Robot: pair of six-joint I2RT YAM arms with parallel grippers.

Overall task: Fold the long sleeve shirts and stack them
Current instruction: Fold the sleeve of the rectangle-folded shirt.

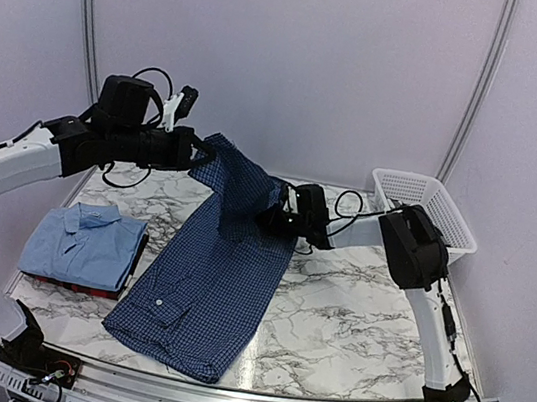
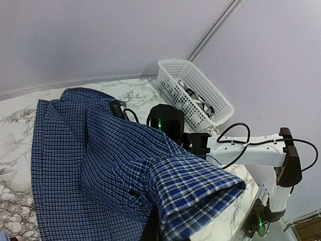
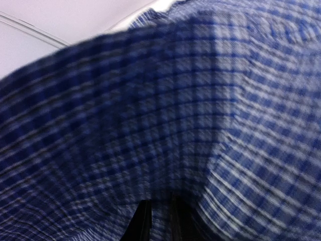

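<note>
Navy shirt (image 1: 211, 283): lay lengthwise on the table (image 1: 351, 325), hem toward the near edge, its far end lifted off the marble between the two arms.
Left gripper (image 1: 198, 153): clamped tight on the raised, cuffed sleeve end, probably so the sleeve could be carried across the body for a fold.
Right gripper (image 1: 274, 217): fingers (image 3: 143, 223) nearly together, against cloth at the shirt's right side but not gripping it.
Stack: light blue shirt (image 1: 83, 242) sat folded at the table's left, on a dark red shirt (image 1: 84, 287) that showed only as an edge.
Hidden: blurred check filled the right wrist view, and the cuff covered the left fingertips.
Basket (image 1: 428, 200): held something dark and pale, not identifiable.
</note>
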